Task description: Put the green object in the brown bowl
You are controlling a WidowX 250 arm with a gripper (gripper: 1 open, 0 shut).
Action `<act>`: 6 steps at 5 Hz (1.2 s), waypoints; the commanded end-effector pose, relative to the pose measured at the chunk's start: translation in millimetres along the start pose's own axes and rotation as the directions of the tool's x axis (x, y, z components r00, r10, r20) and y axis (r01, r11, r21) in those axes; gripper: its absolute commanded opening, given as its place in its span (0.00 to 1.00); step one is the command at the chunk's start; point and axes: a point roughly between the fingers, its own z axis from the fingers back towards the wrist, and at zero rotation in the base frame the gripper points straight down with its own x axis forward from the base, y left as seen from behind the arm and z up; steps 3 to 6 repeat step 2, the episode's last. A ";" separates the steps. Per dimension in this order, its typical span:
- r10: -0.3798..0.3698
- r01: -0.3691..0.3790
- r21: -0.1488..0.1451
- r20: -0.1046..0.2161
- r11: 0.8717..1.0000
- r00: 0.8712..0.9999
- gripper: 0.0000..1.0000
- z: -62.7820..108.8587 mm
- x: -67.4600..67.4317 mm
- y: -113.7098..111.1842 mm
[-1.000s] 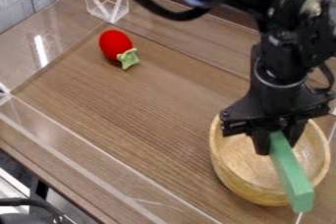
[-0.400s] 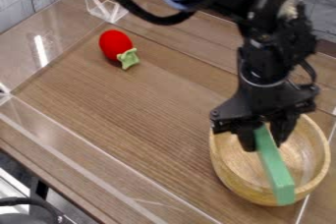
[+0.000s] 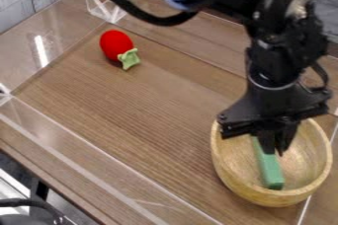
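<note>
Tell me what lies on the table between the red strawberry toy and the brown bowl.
Nothing: in the camera view, only bare wood-grain table stretches from the red strawberry toy to the brown bowl.

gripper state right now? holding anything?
Gripper: shut, over the brown bowl. The green object sits in the bowl right under the fingertips; whether it is gripped cannot be told.

The table is matt wood-grain. The bowl is pale wood. The bar looks smooth green plastic; the gripper, matt black.
</note>
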 end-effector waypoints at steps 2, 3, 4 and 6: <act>0.074 -0.072 -0.060 0.037 0.996 0.997 1.00 10.2 -6.9 -4.6; 0.074 -0.072 -0.060 0.037 0.996 0.997 1.00 10.2 -6.9 -4.6; 0.074 -0.072 -0.060 0.037 0.996 0.997 1.00 10.2 -6.9 -4.6; 0.074 -0.072 -0.060 0.037 0.996 0.997 1.00 10.2 -6.9 -4.6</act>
